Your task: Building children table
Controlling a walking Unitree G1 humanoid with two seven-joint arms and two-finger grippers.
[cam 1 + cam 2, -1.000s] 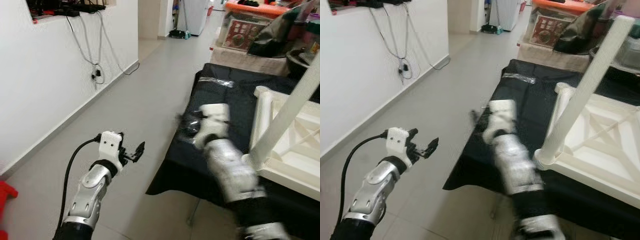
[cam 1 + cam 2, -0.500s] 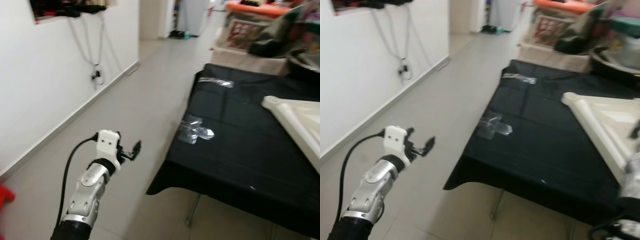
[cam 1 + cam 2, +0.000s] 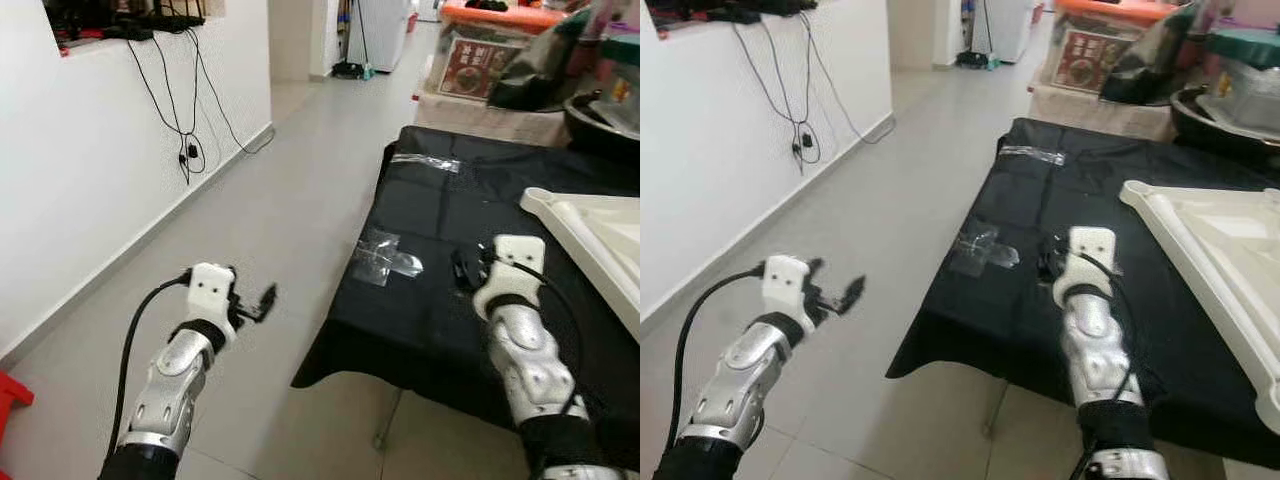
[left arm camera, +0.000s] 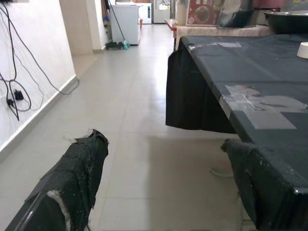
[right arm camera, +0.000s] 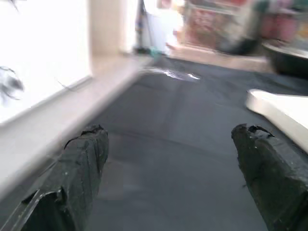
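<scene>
Fingers of the right gripper [image 5: 168,159] are spread wide and empty, held low over the black-covered counter [image 3: 450,230]. The white table top [image 3: 590,235] is seen lying flat on that counter, ahead and to the right of those fingers, its long edge running away from the robot. It is judged nearer the right arm. The left gripper [image 3: 262,300] is held out over the floor [image 3: 290,180], well apart from the counter, fingers likewise parted with nothing held.
</scene>
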